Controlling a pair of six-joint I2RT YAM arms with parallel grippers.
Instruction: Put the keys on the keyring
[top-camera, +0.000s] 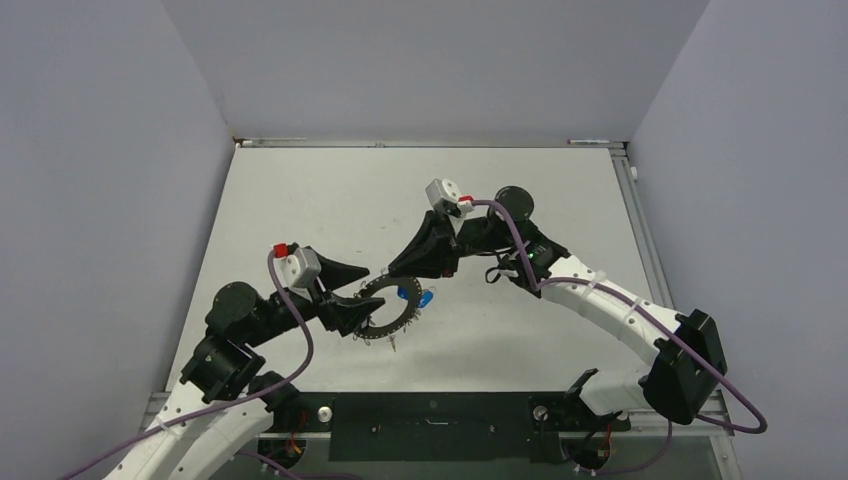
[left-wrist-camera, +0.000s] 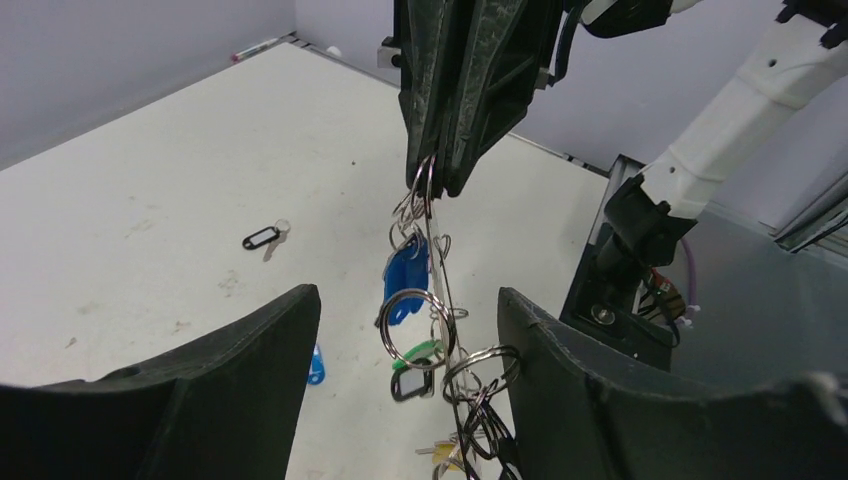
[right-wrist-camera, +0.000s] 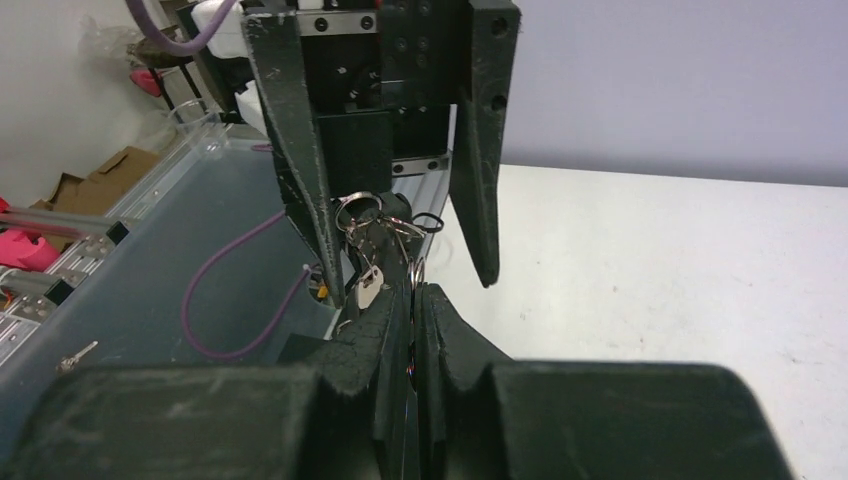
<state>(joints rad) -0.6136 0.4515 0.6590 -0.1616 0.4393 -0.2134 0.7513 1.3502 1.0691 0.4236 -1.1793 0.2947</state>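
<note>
R gripper (left-wrist-camera: 432, 180) clamped shut on edge of keyring (top-camera: 385, 333), holding it up over bench (top-camera: 300, 200), centre-front. L gripper (left-wrist-camera: 408, 300) jaws wide apart, either side of ring, gripping nothing. Keys (left-wrist-camera: 403, 280) hang off ring; black-tagged key (left-wrist-camera: 260, 238) lies on bench.

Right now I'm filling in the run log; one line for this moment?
left fingers: open, flanking keyring | right fingers: shut on keyring | keys: hanging from keyring | black key: loose on table
</note>
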